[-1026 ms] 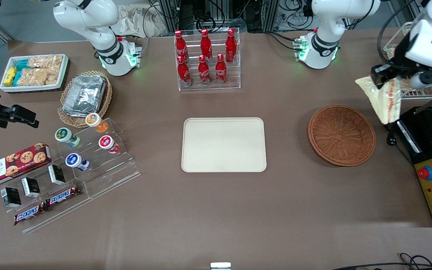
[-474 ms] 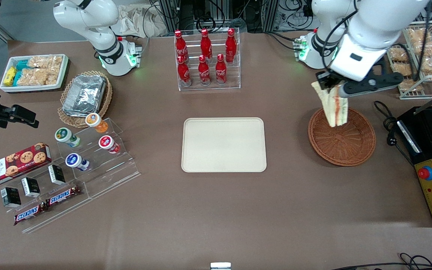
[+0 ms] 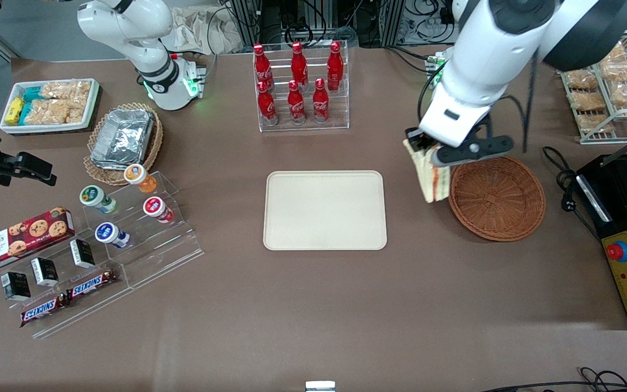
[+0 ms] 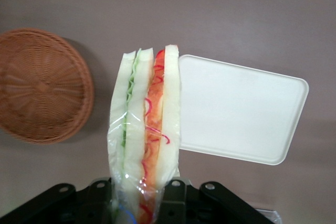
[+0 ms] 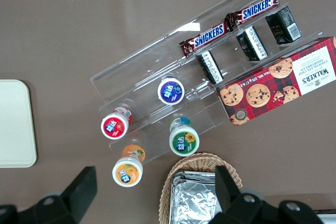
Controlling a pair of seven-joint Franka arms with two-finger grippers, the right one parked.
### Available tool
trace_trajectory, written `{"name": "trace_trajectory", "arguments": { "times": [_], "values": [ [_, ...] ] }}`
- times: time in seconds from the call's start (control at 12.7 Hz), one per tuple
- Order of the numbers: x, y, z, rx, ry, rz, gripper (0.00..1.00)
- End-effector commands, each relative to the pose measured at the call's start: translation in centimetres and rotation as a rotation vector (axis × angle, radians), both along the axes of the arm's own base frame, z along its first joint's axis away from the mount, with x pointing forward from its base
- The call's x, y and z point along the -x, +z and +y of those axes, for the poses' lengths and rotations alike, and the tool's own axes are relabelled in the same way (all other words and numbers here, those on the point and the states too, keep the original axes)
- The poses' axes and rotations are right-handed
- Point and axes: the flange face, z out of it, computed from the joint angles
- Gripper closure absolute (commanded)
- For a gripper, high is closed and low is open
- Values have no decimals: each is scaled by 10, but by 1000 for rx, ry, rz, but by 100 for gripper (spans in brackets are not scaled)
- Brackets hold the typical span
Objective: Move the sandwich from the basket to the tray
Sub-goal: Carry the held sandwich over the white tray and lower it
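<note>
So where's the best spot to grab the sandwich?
Judging by this pose, the wide end of the sandwich works best, pinching across the flat bread faces from above. The claw is shut on that end now, so the wedge hangs point-down with its filling stripes showing along the edge. It hangs between the basket and the tray.

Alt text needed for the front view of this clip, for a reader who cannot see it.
The left arm's pincer holds a wrapped sandwich hanging in the air beside the empty reddish-brown basket, between it and the bare cream tray. Snacks, cola bottles and display racks stand around the brown table.
</note>
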Motion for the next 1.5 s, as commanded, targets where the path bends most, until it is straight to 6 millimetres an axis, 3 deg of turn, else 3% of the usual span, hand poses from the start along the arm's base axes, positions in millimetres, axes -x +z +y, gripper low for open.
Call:
{"name": "trace_trajectory", "arguments": {
  "times": [0.0,0.16,0.39,0.79,1.26,1.42],
  "values": [
    [4,-52,-38,21,16,-11,100],
    [15,-92,-56,37,5,-32,100],
    [33,-151,-67,50,-16,-45,100],
    [44,-258,-81,14,-92,-35,100],
    [49,-346,-92,-85,-206,-51,100],
    [51,-361,-100,-110,-224,-69,100]
  ]
}}
